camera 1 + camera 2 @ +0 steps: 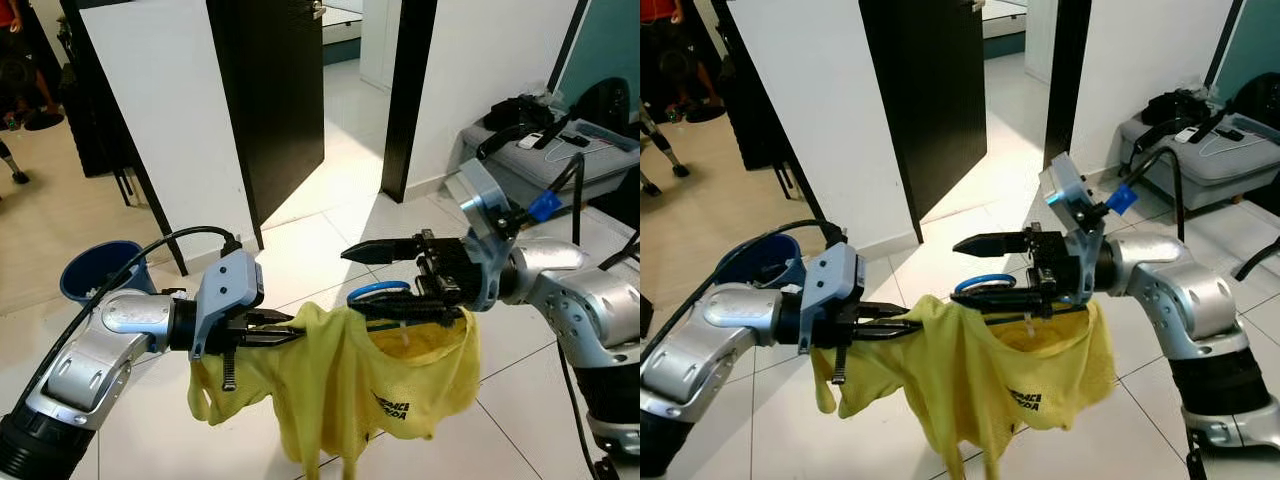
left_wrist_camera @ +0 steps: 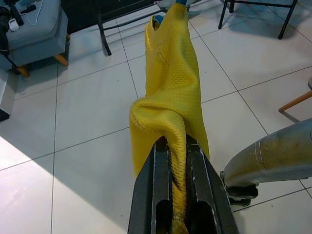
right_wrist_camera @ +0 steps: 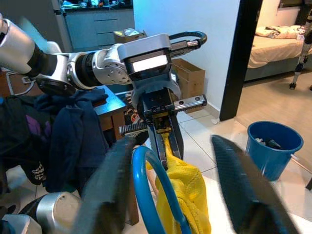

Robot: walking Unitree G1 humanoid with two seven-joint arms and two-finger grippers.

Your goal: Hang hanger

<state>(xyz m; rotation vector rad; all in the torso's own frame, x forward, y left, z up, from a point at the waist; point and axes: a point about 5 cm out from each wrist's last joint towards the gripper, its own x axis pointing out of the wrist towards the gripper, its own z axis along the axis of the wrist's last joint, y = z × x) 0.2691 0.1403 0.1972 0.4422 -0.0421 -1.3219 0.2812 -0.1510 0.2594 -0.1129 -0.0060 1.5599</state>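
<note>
White tiled floor (image 1: pixel 340 230), dark door (image 1: pixel 275 90) at 12 o'clock. Left gripper (image 1: pixel 285 330) clamped on yellow shirt (image 1: pixel 350 390); right gripper (image 1: pixel 385 280) fingers apart around blue hanger (image 1: pixel 378 291) hook, shirt draped between.

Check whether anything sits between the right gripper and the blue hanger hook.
Nothing visible does. The right gripper is open with the blue hanger hook already between its fingers. The left gripper beyond is shut on the yellow shirt.
</note>
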